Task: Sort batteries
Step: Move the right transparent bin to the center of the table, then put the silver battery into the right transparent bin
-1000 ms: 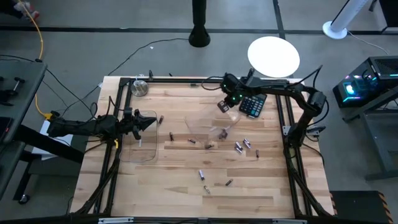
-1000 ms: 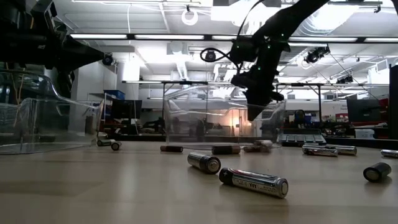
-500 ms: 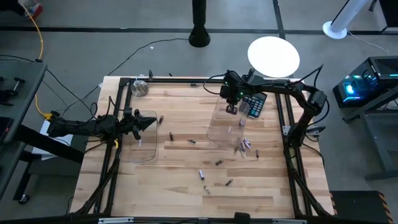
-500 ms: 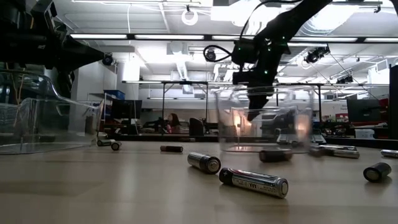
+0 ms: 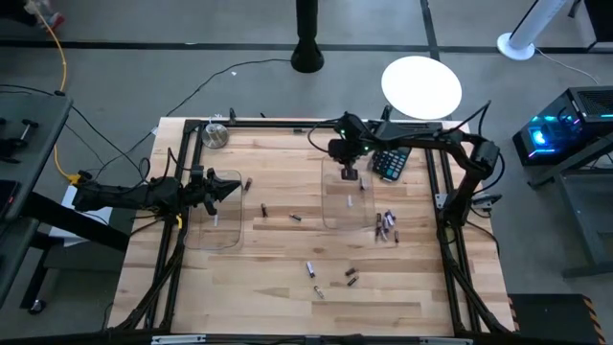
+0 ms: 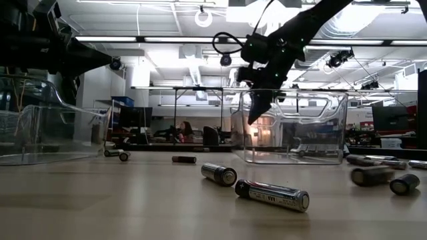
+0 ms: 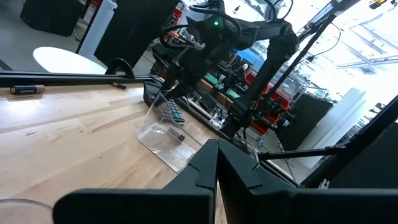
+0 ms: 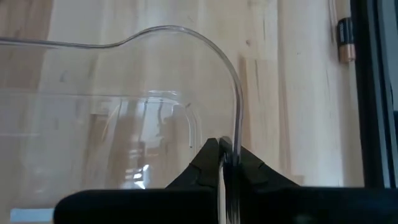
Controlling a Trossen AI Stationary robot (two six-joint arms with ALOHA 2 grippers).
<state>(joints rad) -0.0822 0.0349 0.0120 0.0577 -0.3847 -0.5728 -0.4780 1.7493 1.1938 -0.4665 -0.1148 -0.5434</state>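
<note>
Across the middle of the table the batteries (image 5: 385, 226) lie scattered loose, a cluster just right of the clear tray (image 5: 347, 203), more toward the near edge. They look small, rigid, smooth and prone to roll, so best pinched across the barrel. The right gripper (image 5: 350, 174) is clamped on that tray's rim. The left gripper (image 5: 230, 189) waits pressed closed over the other tray (image 5: 213, 230).
</note>
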